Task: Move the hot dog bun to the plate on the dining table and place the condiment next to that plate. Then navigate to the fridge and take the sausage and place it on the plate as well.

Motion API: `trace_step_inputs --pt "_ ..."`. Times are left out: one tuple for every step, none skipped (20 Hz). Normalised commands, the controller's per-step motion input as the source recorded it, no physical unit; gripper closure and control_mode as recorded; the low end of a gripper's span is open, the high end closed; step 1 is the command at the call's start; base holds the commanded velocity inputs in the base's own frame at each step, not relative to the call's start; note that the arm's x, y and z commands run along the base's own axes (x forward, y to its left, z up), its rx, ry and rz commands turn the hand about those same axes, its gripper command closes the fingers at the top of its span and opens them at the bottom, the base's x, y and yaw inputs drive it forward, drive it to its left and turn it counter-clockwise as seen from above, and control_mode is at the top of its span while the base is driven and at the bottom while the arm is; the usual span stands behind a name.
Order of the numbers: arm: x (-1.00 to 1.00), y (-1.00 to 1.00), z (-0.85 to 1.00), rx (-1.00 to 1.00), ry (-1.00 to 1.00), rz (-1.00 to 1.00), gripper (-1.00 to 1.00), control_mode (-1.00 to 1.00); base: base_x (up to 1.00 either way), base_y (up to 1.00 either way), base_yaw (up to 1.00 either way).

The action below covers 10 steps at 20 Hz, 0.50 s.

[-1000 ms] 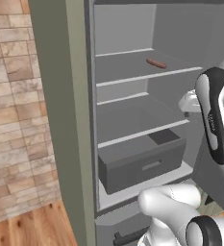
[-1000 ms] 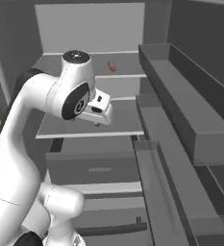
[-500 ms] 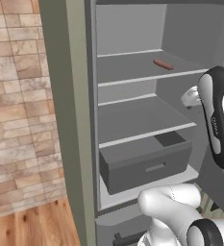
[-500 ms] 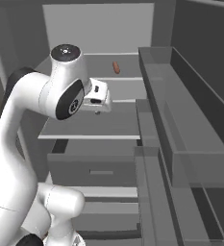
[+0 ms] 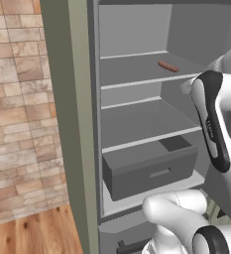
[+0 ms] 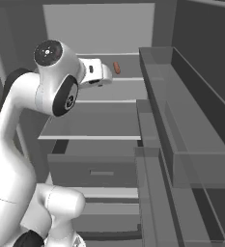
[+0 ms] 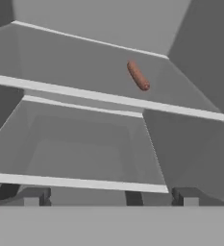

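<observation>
Hand view: sausage point(image 7: 138, 75) alone on upper shelf point(image 7: 75, 91); gripper point(image 7: 108, 197) seemingly spread, unladen.

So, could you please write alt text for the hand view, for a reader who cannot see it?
A brown sausage lies alone on the upper shelf of an open grey fridge, toward the right. Below it another shelf appears bare, and the tool's two dark fingertips stand apart at the bottom.

A brick wall point(image 5: 13, 114) is seen left of the open grey fridge point(image 5: 137, 114). A wooden floor point(image 5: 32, 233) is laid below. Grey shelves point(image 6: 104, 130) and a drawer point(image 5: 146, 171) are set inside.
</observation>
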Motion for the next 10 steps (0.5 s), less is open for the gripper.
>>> trace_step_inputs --pt "0.93 0.0 0.14 0.05 0.0 0.06 -1.0 -1.0 0.0 0.0 0.0" --pt "0.99 0.0 0.07 0.05 0.0 0.06 -1.0 -1.0 0.0 0.0 0.0" --pt "0.99 0.0 0.01 0.08 0.0 0.06 -1.0 -1.0 0.0 0.0 0.0" --pt "0.91 0.0 0.03 0.09 0.0 0.07 -1.0 -1.0 0.0 0.0 0.0" --pt "0.8 0.0 0.11 0.08 0.0 0.06 -1.0 -1.0 0.0 0.0 0.0" --pt "0.74 0.0 0.21 0.08 0.0 0.06 -1.0 -1.0 0.0 0.0 0.0" --pt "0.71 -0.12 0.24 0.08 0.0 0.05 -1.0 -1.0 0.0 0.0 0.0" --pt "0.65 -0.13 0.18 0.06 0.0 0.04 -1.0 -1.0 0.0 0.0 0.0" --pt "0.62 -0.16 0.14 0.05 0.0 0.04 -1.0 -1.0 0.0 0.0 0.0" --pt "0.58 -0.14 0.12 0.02 -0.01 0.03 -1.0 -1.0 0.0 0.0 0.0"
